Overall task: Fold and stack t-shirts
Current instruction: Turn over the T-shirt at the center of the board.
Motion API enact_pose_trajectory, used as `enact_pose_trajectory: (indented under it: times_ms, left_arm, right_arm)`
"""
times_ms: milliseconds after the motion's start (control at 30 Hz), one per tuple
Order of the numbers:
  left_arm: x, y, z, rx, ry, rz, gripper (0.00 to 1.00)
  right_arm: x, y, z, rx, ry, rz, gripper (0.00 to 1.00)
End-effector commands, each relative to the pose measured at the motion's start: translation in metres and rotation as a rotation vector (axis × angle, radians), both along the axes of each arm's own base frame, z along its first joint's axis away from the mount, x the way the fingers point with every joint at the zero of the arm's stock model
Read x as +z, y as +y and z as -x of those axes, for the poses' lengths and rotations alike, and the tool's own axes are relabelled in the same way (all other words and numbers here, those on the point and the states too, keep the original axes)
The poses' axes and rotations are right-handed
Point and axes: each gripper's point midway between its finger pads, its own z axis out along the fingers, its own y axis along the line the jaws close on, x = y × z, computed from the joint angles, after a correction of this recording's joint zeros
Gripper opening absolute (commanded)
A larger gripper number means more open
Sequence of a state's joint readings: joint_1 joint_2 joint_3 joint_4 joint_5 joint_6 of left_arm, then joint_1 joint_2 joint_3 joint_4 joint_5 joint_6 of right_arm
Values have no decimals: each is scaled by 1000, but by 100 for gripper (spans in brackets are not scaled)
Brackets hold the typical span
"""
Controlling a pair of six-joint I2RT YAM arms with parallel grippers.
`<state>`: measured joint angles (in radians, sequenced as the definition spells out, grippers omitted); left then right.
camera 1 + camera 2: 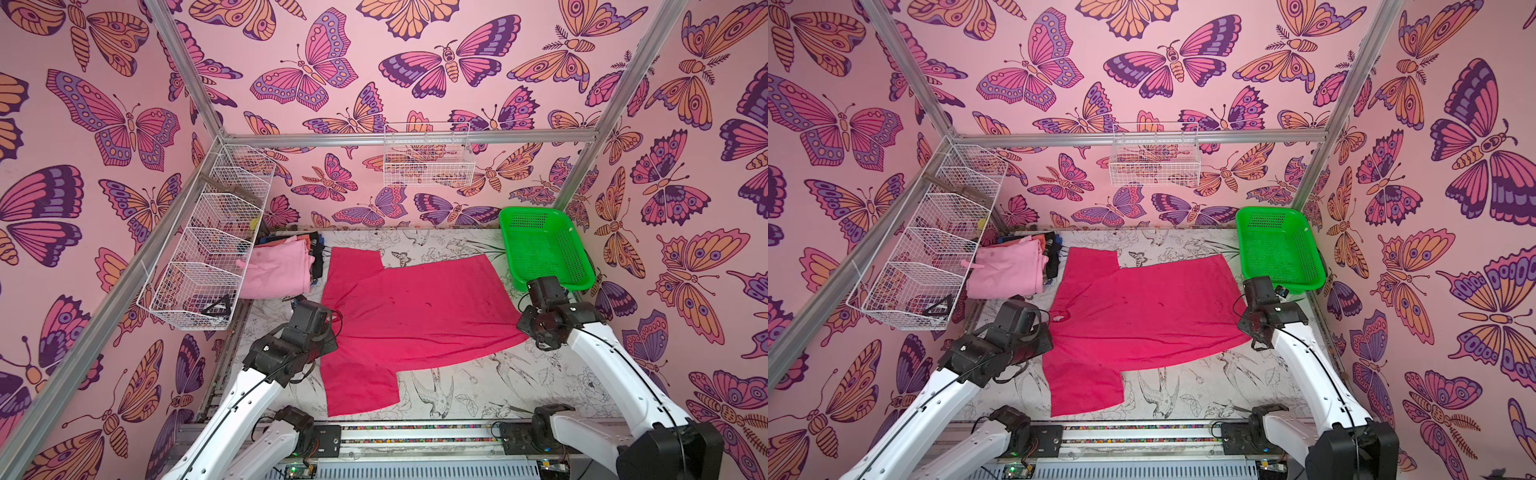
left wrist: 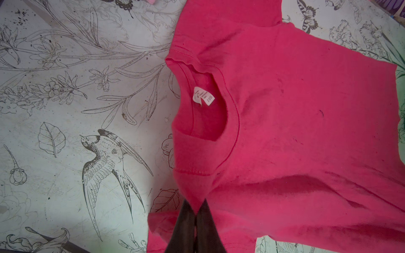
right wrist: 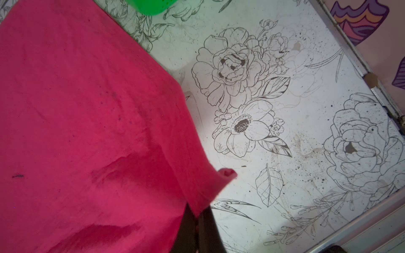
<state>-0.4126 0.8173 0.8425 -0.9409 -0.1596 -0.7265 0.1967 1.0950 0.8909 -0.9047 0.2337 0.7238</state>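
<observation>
A crimson t-shirt [image 1: 415,316] [image 1: 1142,316] lies spread flat across the table, collar and white label [image 2: 202,98] toward the left arm. My left gripper [image 2: 195,206] is shut on the cloth at the shoulder beside the collar. My right gripper [image 3: 198,212] is shut on the hem corner at the shirt's right side, which is lifted a little. A folded light pink t-shirt [image 1: 278,270] [image 1: 1009,270] tops a pile at the back left, with orange and dark t-shirts [image 1: 313,249] showing under it. In both top views the wrists hide the fingertips.
A green mesh basket [image 1: 544,249] [image 1: 1279,249] stands tilted at the back right corner, close to the right wrist [image 1: 544,299]. White wire baskets [image 1: 208,249] hang on the left wall and another wire basket [image 1: 428,158] hangs on the back wall. Printed table surface [image 1: 478,395] shows in front.
</observation>
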Motion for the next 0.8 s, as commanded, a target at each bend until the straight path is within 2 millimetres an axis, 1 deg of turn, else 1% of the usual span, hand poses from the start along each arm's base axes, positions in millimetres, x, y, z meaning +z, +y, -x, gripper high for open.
enact_pose_trajectory:
  times_ms: [0, 100, 200, 333, 500, 633, 767]
  left_arm:
    - [-6, 1, 4, 3, 15, 5, 0]
    - [1, 5, 2, 25, -16, -8, 0]
    - [15, 7, 0, 43, -61, 5, 0]
    - [42, 10, -3, 29, -140, 0, 0]
    - [85, 6, -4, -32, -228, 14, 0]
    - [116, 8, -2, -78, -289, -21, 0]
    - [139, 11, -1, -112, -336, -54, 0]
  right_arm:
    - [6, -3, 3, 10, -10, 16, 0]
    - [8, -1, 3, 28, -20, 9, 0]
    - [18, 2, 0, 55, -39, 1, 0]
    - [49, 6, -6, 109, -151, -6, 0]
    - [88, 9, -9, 173, -264, 4, 0]
    - [121, 10, -7, 210, -367, 5, 0]
    - [155, 7, 1, 235, -467, 30, 0]
